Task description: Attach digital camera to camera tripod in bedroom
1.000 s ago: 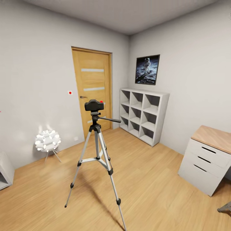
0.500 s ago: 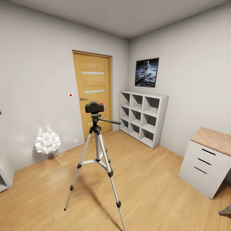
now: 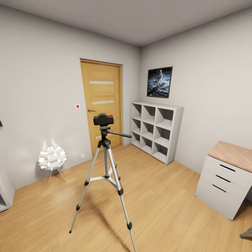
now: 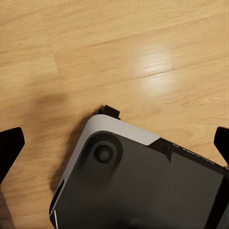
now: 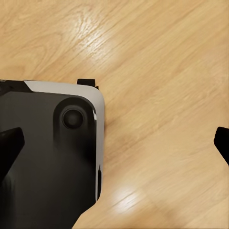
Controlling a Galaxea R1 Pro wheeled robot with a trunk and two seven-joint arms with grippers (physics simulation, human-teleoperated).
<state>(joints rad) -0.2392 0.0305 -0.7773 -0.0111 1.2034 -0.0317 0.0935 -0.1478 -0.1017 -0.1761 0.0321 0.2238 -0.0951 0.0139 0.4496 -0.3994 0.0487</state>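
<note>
- The camera (image 3: pixel 103 119) sits on top of the tripod (image 3: pixel 105 171), which stands near the door (image 3: pixel 102 105).
- Both grippers hang spread apart, empty, over the floor (image 4: pixel 119 52).
- The camera looks light, hard and fragile; best held by its sides.

Silver metal camera tripod (image 3: pixel 105 175), wood floor (image 3: pixel 168 203)

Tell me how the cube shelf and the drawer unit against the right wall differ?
The cube shelf has open, empty compartments; the drawer unit is closed, with three drawer fronts. The shelf is white all over; the drawer unit carries a light wood top. The shelf stands nearer the door. Both are white and sit on the wood floor.
</note>
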